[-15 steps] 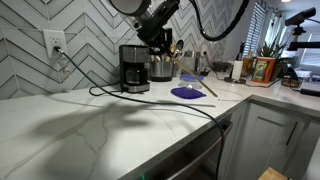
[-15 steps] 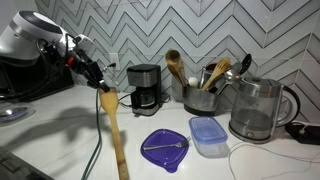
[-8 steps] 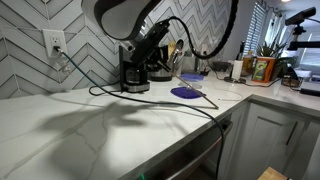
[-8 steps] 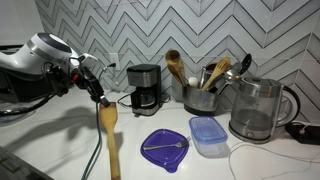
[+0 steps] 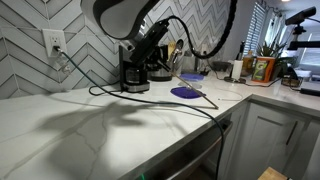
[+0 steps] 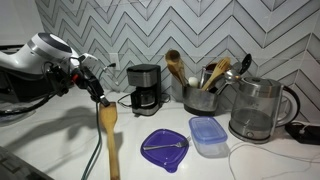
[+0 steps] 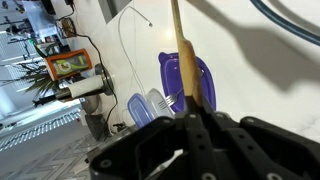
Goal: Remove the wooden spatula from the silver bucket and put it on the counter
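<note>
Counter [image 6: 50, 135]: spatula [image 6: 110, 140], coffee maker [image 6: 146, 88], purple lid [image 6: 165, 148]

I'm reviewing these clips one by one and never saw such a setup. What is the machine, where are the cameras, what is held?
It is a single robot arm with a two-fingered gripper. Two cameras stand outside, facing the counter; the third sits on the wrist. The gripper is shut on a wooden spatula, which hangs down over the counter. Behind stand a coffee maker, a silver bucket of utensils and a kettle; a purple lid and a blue-lidded box lie in front.
</note>
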`<state>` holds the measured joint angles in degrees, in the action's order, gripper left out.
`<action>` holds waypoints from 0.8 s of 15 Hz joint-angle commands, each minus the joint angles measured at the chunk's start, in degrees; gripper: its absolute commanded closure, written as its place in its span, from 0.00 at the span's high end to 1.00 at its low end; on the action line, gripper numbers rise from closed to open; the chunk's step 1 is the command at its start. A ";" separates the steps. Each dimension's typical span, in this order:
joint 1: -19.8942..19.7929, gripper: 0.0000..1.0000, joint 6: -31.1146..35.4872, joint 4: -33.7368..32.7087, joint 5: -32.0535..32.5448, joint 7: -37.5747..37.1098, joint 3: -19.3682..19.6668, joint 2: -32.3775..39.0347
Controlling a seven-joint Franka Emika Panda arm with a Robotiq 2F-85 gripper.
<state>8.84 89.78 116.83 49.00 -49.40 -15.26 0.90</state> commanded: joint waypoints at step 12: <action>8.16 0.01 -16.06 -12.87 9.84 -5.43 0.78 16.95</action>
<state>15.27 74.72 107.88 56.31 -53.84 -15.33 12.69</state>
